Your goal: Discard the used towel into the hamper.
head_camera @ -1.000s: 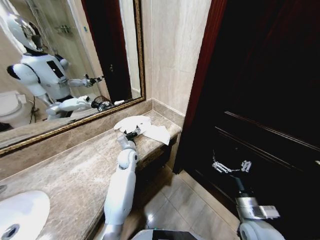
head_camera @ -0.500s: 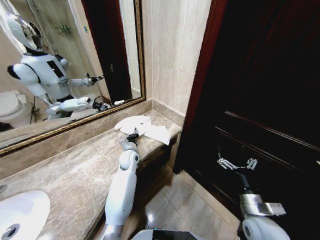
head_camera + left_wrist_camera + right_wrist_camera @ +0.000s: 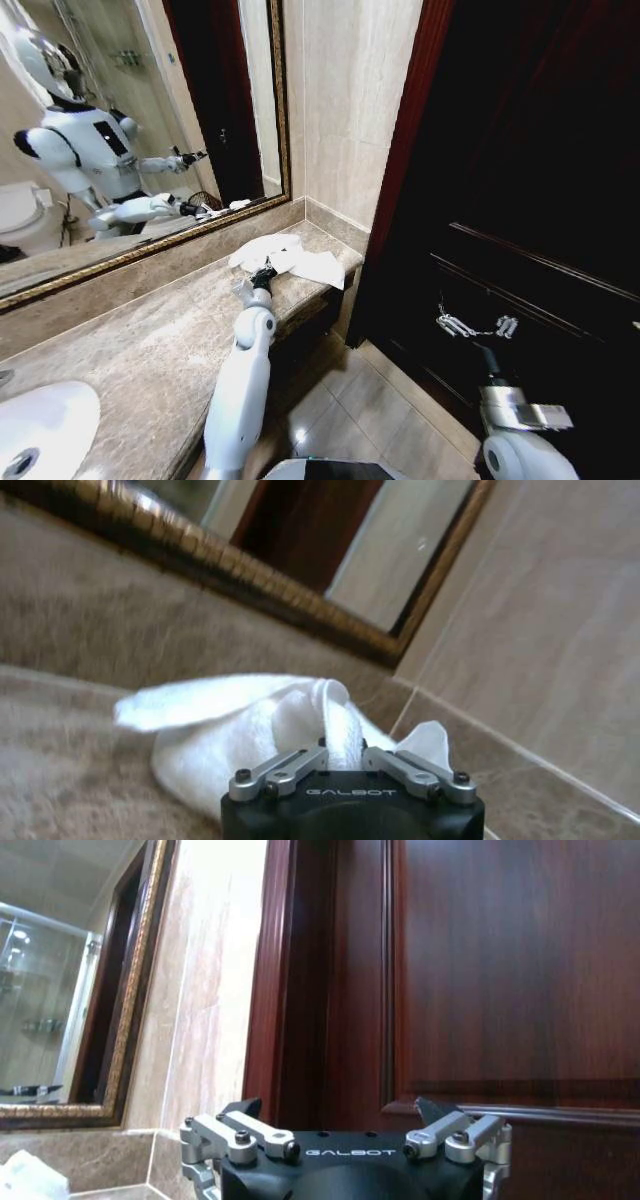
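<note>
From the head view, the left gripper [image 3: 264, 272] sits on the white towel [image 3: 290, 260] at the far corner of the marble counter [image 3: 150, 350], its arm stretched across the stone. Against the pictures half a second and a second back, the towel is bunched closer around the fingers and its outer flap has shifted a little toward the counter edge, which suggests the grasp has just been made and the cloth is beginning to be drawn in. The right gripper [image 3: 478, 326] hangs in front of the dark wooden door [image 3: 530, 180], fingers spread wide; it has drifted slightly rightward and now holds idle. The hamper may be the small dark basket reflected in the mirror [image 3: 130, 120] near the arm's reflection, but that is too small to be sure of.

The left wrist view shows the jaws closed on a raised fold of towel [image 3: 270, 727], pinched between the two fingers, with the rest trailing on the counter below the gilt mirror frame [image 3: 240, 574]. The hold looks narrow, so a loose corner could drag.

The right wrist view shows the right gripper [image 3: 345, 1121] with jaws apart, empty, facing the door [image 3: 500, 967] and its frame; the counter corner and door jamb crowd the way out.
</note>
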